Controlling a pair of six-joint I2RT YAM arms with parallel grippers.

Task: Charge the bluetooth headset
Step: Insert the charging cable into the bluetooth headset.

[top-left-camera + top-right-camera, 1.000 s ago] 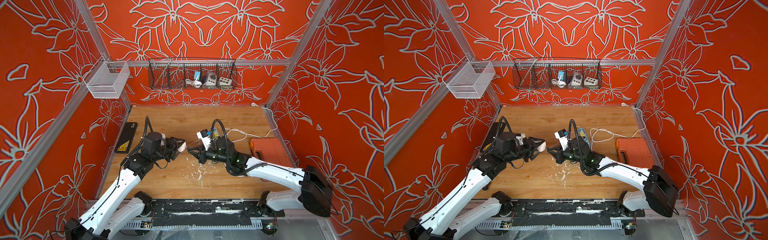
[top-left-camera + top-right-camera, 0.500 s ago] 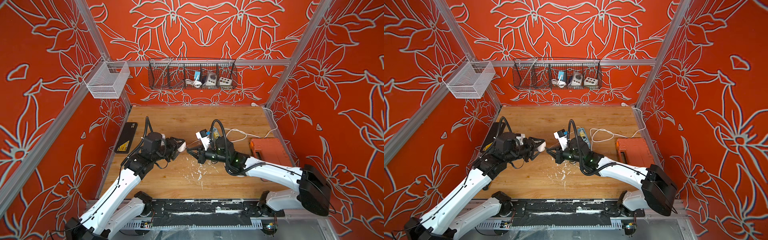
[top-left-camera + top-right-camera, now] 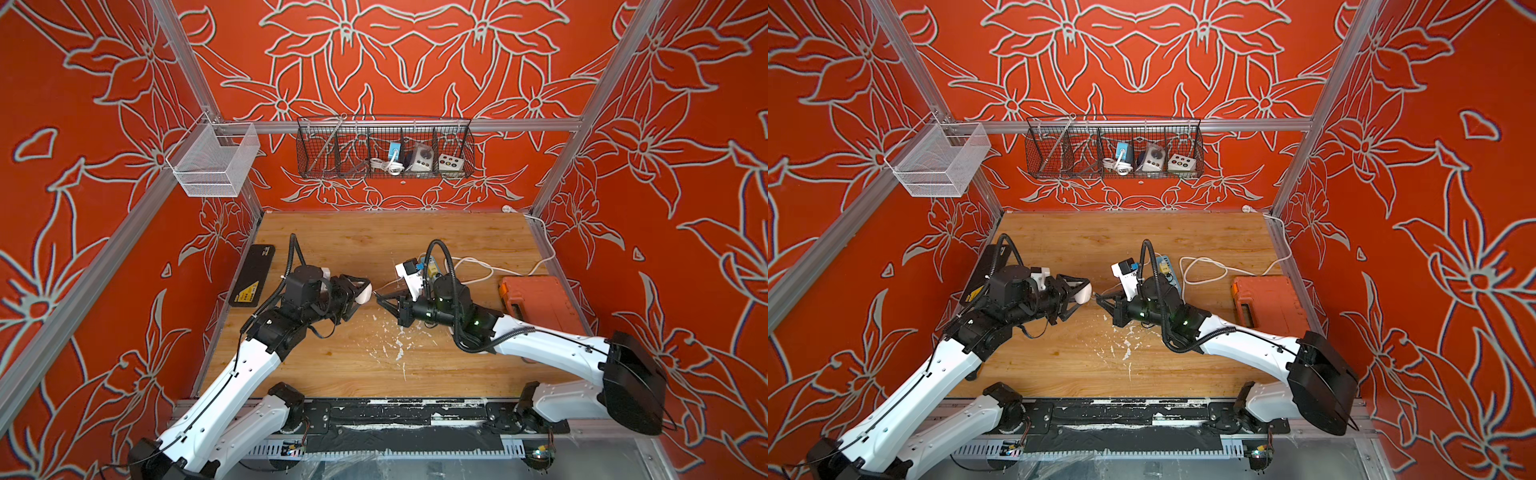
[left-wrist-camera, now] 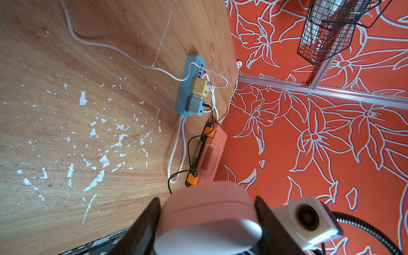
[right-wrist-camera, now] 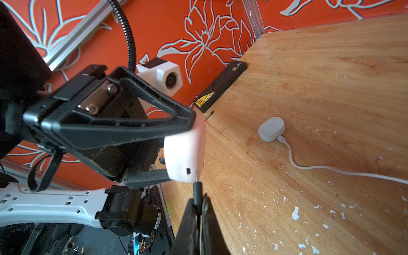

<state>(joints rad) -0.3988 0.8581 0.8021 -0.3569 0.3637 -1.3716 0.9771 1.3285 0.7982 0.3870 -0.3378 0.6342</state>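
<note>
- Lower centre, right wrist view: right jaws shut tight on the black charging plug [image 5: 197,187].
- Just beyond: headset case [image 5: 184,152], clamped off the table by half-spread left jaws.
- Insertion step: the tip sits just beside the port [image 5: 188,171]; it likely needs nudging across, then pushing in.

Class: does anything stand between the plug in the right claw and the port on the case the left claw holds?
Nothing visible does. The black plug pinched in the right claw has its metal tip at the white case, just beside the small port; the left claw grips elsewhere on it.
</note>
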